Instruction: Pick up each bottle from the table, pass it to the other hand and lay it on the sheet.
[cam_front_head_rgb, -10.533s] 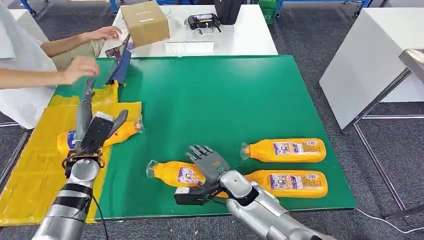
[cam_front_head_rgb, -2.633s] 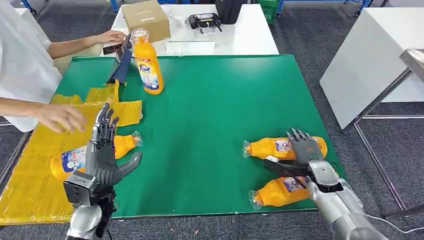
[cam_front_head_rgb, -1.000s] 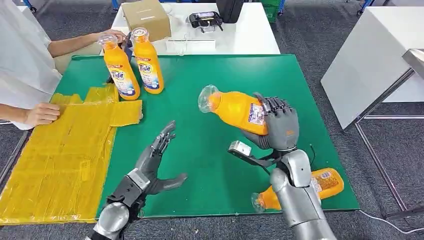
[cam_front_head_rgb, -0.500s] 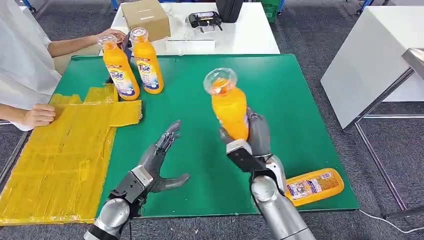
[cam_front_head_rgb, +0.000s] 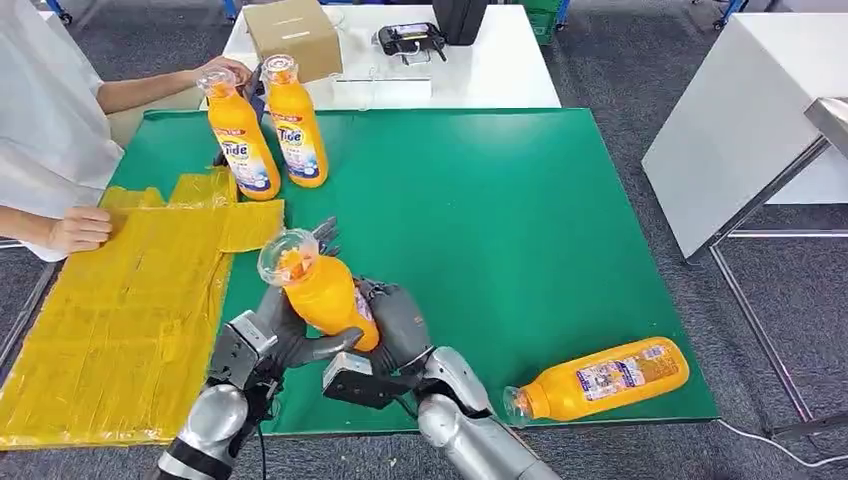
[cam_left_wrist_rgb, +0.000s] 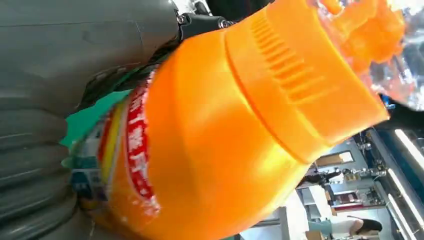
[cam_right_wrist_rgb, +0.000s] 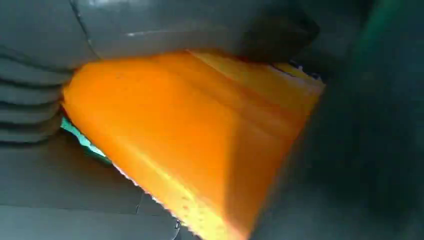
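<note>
Both hands are meeting on one orange bottle (cam_front_head_rgb: 322, 295) over the near edge of the green table (cam_front_head_rgb: 470, 200), and I am seeing it tilted with its clear cap end pointing up and toward the yellow sheet (cam_front_head_rgb: 110, 310). My right hand (cam_front_head_rgb: 395, 325) is wrapping around the lower body of that bottle from the right, and the left hand (cam_front_head_rgb: 285, 335) is cupping it from the other side, thumb lying under the base and fingers rising behind it; whether the left one is truly gripping or merely touching, I cannot tell. In the left wrist view the bottle's ribbed orange shoulder and red-edged label are sitting right against the grey thumb, and in the right wrist view its orange body is lying pressed between the grey parts of the hand. Another orange bottle (cam_front_head_rgb: 598, 378) is lying on its side near the table's front right corner, cap toward me and to the left. Two more bottles (cam_front_head_rgb: 265, 125) are standing upright side by side at the far left of the table, just beyond the sheet. A person's hand (cam_front_head_rgb: 80, 228) is resting on the sheet's far left edge. A cardboard box (cam_front_head_rgb: 290, 35) is sitting on the white table behind.
</note>
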